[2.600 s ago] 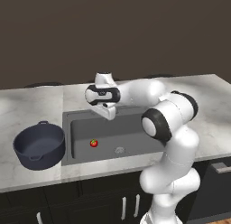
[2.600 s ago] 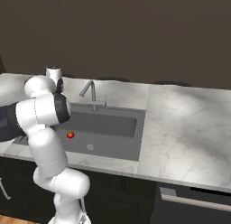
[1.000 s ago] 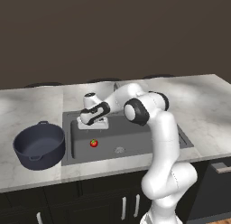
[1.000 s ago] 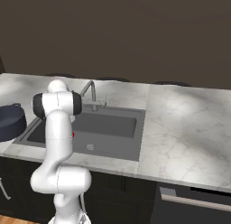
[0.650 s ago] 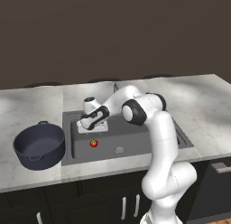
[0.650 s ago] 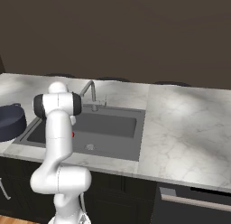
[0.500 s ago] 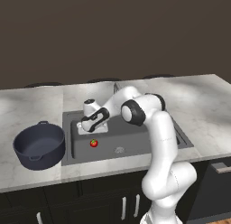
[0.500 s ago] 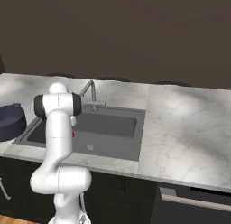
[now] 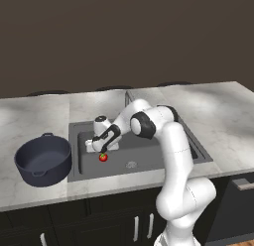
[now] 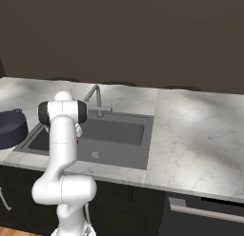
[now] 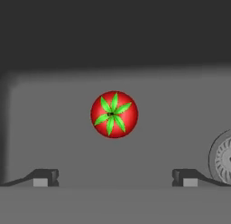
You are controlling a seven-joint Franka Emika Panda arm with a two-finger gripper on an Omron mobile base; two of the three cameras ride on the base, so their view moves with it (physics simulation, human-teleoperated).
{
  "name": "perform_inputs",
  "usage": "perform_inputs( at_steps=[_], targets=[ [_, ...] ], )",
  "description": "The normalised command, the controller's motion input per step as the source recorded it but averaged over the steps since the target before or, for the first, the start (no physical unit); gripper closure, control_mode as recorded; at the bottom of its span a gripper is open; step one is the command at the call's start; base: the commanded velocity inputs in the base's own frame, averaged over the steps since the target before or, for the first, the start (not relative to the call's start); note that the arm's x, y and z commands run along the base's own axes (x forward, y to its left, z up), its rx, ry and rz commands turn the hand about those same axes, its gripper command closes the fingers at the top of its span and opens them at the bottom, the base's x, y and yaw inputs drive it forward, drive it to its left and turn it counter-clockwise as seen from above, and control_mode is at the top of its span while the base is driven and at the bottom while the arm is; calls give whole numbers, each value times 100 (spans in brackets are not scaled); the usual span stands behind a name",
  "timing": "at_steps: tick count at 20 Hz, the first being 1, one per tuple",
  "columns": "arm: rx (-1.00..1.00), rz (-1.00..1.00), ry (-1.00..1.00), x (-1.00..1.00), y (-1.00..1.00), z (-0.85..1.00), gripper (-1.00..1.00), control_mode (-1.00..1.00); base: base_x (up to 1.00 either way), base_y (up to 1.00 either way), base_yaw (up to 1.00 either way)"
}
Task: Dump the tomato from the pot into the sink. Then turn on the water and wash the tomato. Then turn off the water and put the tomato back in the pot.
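Observation:
The small red tomato (image 9: 103, 157) with a green top lies on the floor of the dark grey sink (image 9: 154, 153), left of the round drain (image 9: 131, 164). My gripper (image 9: 102, 150) hangs just above it, pointing down. In the hand view the tomato (image 11: 114, 114) sits centred ahead of my gripper (image 11: 115, 178), whose fingertips (image 11: 45, 177) stand wide apart: open, touching nothing. The dark blue-grey pot (image 9: 43, 160) stands upright on the counter left of the sink, seen at the left edge as the pot (image 10: 8, 128) in the right base view. There my arm hides most of the tomato (image 10: 77, 142).
A thin metal faucet (image 10: 95, 99) rises at the sink's back rim, with no water visible. Marble counter (image 10: 195, 140) stretches wide to the right of the sink (image 10: 119, 132). The drain (image 11: 223, 157) lies close to my right fingertip. A dark wall runs behind.
My hand has sunk lower into the sink, closer over the tomato, jaws still wide. The tomato and the pot have not moved.

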Motion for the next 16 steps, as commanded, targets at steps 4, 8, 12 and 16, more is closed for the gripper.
perform_inputs(
  at_steps=[4,8,12,16],
  targets=[
    [6,2,-4,16,0,-20,-100,-100,0,0,0],
    [2,1,-4,15,0,-14,-100,-100,0,0,0],
    [0,0,-3,10,0,-6,-100,-100,0,0,0],
    [0,0,-2,4,0,-9,-100,-100,0,0,0]
  ],
)
